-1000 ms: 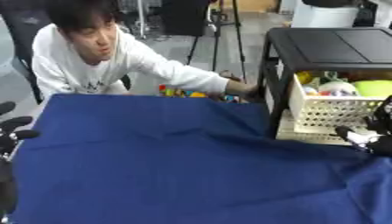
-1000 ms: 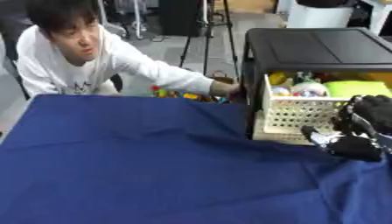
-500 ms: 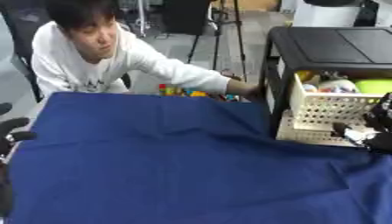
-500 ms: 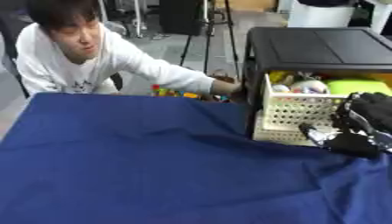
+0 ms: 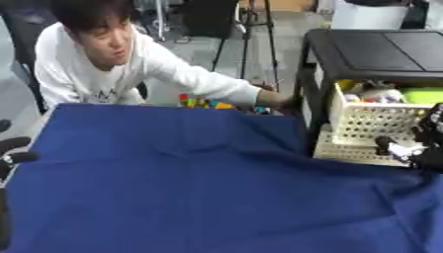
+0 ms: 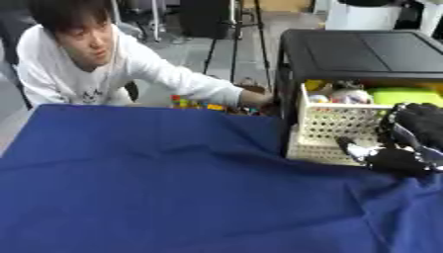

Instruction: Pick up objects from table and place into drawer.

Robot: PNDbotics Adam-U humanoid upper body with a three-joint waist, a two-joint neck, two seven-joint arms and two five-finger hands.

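Cream perforated drawer (image 6: 333, 129) pulled open; right hand (image 6: 407, 143) touching front; no legible writing

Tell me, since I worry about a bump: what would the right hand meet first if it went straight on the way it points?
Probably the cream drawer: the right hand sits just before its perforated front, though depth is unclear.

Right hand (image 6: 414, 143) black with silver-grey segments on its fingers; left hand (image 5: 12, 150) black, rounded fingertips.
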